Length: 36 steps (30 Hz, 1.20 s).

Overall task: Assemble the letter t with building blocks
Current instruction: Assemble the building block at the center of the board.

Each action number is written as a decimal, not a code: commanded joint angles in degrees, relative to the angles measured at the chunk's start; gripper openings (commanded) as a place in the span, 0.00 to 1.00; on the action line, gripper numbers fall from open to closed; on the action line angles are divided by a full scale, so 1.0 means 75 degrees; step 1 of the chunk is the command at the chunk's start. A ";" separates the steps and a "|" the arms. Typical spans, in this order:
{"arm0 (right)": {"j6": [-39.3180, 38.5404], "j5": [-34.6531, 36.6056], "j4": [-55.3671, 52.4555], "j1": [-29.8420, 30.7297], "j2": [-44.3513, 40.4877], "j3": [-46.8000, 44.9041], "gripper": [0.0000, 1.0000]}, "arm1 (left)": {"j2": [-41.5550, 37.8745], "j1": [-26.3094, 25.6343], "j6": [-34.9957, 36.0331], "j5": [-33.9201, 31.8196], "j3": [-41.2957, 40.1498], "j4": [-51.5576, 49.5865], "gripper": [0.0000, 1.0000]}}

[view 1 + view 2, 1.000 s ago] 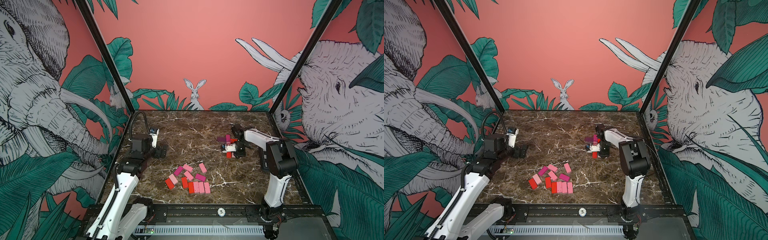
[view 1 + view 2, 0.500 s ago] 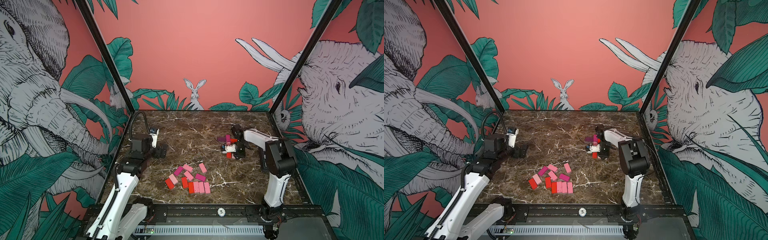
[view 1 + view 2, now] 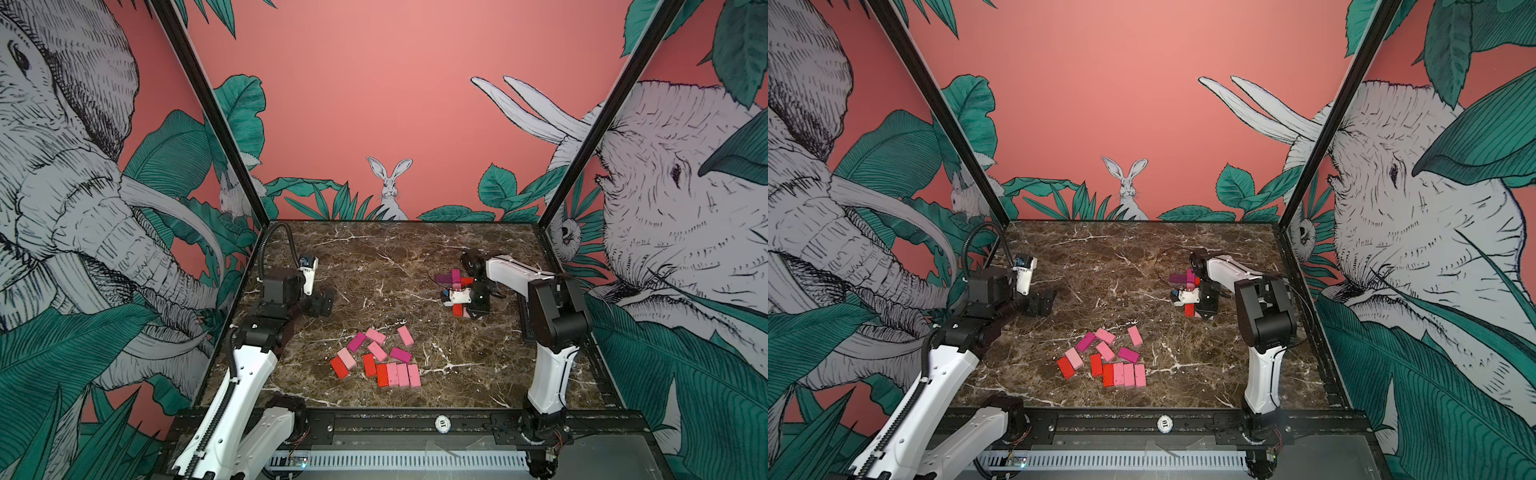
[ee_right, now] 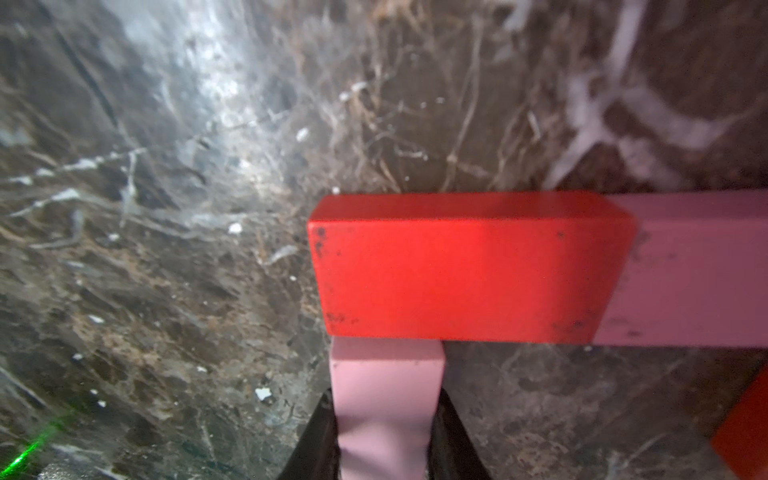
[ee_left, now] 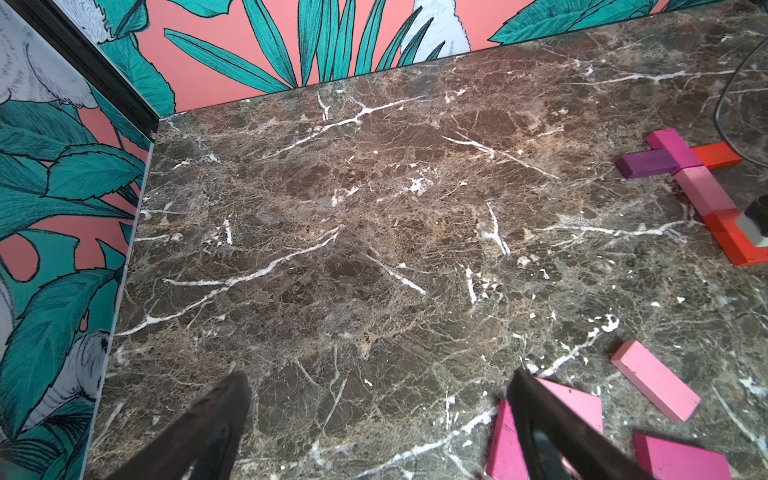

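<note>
Clamping a pale pink block (image 4: pixel 386 374) by its two long sides, right gripper (image 4: pixel 385 397) has its black fingers (image 4: pixel 320 432) pressed tight against it. Free end of that block meets the long side of a red block (image 4: pixel 469 266); touching or just apart, cannot tell. Red block lies end to end with a second pale pink block (image 4: pixel 698 274), the two making one line. Left wrist view shows the same line running on to a magenta block (image 5: pixel 673 147), with a dark purple block (image 5: pixel 648 164) out to one side and an orange-red block (image 5: pixel 717 156) out to the other: a cross shape, lying flat. In a top view this figure (image 3: pixel 455 276) sits right of centre in the frame on the marble tabletop (image 3: pixel 395 257), right gripper low at its near end.

Loose blocks (image 3: pixel 377 351): cluster at lower centre of frame, well apart from the figure. At its near edge, a row of four side by side, one red and three pink.

Left gripper (image 5: pixel 379 376) hovers over bare marble, left of centre in the top views. Its fingers (image 5: pixel 208 428) are spread wide, nothing between them.
</note>
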 commanded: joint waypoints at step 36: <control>0.0286 0.0112 -0.0027 0.0066 0.0136 0.0098 0.34 | -0.0124 0.0004 0.0022 -0.0155 -0.0081 -0.0081 0.99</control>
